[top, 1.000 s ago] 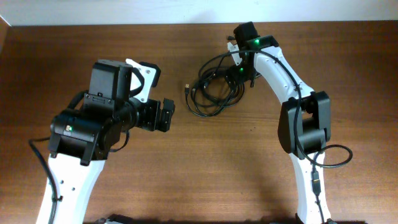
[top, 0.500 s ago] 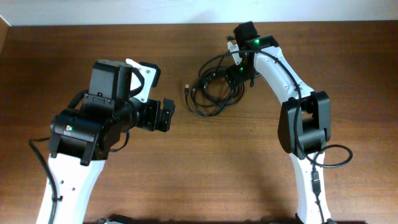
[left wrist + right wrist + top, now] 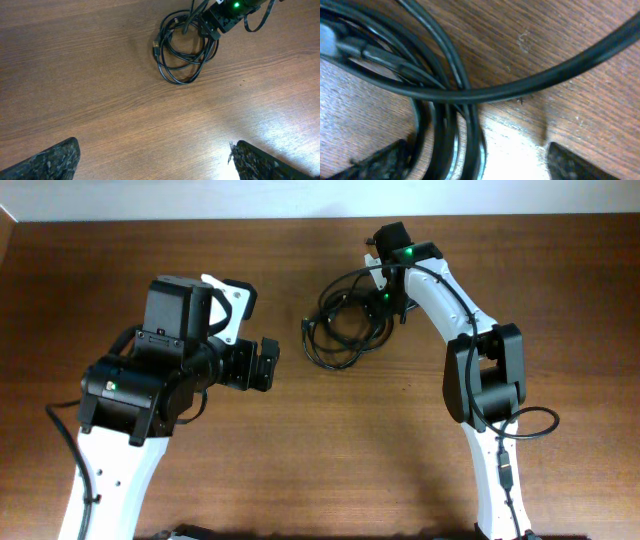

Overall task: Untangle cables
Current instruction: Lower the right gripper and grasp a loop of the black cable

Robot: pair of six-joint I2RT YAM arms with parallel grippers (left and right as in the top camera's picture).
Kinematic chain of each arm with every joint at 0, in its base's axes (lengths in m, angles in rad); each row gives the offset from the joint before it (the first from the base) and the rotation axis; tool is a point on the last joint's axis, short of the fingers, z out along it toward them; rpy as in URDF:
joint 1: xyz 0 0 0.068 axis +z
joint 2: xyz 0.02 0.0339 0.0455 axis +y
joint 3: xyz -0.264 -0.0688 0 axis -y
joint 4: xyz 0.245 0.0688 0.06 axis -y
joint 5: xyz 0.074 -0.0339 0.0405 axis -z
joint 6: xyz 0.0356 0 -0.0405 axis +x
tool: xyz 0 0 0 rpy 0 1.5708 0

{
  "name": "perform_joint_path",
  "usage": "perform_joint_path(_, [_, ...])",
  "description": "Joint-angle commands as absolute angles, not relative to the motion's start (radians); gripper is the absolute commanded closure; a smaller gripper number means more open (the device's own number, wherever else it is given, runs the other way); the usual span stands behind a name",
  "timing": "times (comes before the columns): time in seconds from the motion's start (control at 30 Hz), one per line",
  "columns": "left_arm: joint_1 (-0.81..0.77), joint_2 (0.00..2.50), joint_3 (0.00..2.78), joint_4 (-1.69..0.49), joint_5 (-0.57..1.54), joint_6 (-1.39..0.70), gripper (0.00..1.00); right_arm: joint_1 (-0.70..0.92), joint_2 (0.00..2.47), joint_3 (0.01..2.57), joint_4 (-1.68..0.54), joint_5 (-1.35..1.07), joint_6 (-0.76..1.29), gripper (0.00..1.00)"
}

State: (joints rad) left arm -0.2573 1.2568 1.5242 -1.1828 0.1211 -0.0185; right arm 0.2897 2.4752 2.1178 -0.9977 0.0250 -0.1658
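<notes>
While the cables (image 3: pixel 342 332) lie in a loose black coil toward 12 o'clock of the brown wooden bench (image 3: pixel 330 455), the right gripper (image 3: pixel 384 298) is down on the coil's 2 o'clock edge. From the right wrist camera, its fingers (image 3: pixel 382 160) show as dark tips in the two lower corners, standing well apart. Several strands run down through the gap between them, and one thicker strand crosses over the rest from 9 o'clock toward 2 o'clock. The tip at 7 o'clock is just beside the bundled strands. The tip at 5 o'clock is apart from them, over bare wood. The jaws straddle the strands without clamping them.

A small plug (image 3: pixel 303 326) sticks out at the coil's 9 o'clock side, resting on the bench.

The left gripper (image 3: pixel 267 365) is at about 8 o'clock from the coil, well apart from it. From the left wrist camera, both of its tips sit in the lower corners with bare wood between them, spread wide and holding nothing. The coil appears at 12 o'clock in that view.
</notes>
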Motion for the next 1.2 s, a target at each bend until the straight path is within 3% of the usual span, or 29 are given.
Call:
perform_joint_path(0.0, [-0.262, 1.254, 1.544, -1.184, 0.107, -0.006, 0.01, 0.294, 2.496, 2.131, -0.999, 0.038, -0.167, 0.16])
perform_joint_path(0.2, [-0.262, 1.254, 1.544, -1.184, 0.107, -0.006, 0.01, 0.295, 2.496, 2.131, -0.999, 0.038, -0.167, 0.19])
perform_joint_path(0.3, [-0.262, 1.254, 1.544, -1.184, 0.107, -0.006, 0.01, 0.294, 2.496, 2.131, -0.999, 0.038, -0.167, 0.42])
perform_joint_path(0.43, [-0.262, 1.254, 1.544, -1.183, 0.107, -0.006, 0.01, 0.294, 2.496, 2.131, -1.002, 0.038, -0.167, 0.48])
perform_joint_path(0.47, [-0.262, 1.255, 1.544, -1.183, 0.107, -0.006, 0.01, 0.294, 2.496, 2.131, -1.002, 0.038, -0.167, 0.57])
perform_joint_path(0.57, [-0.262, 1.254, 1.544, -1.183, 0.107, -0.006, 0.01, 0.294, 2.496, 2.131, -1.002, 0.038, -0.167, 0.96])
perform_joint_path(1.17, [-0.262, 1.255, 1.544, -1.184, 0.107, -0.006, 0.01, 0.294, 2.453, 2.184, -1.003, 0.038, -0.167, 0.96])
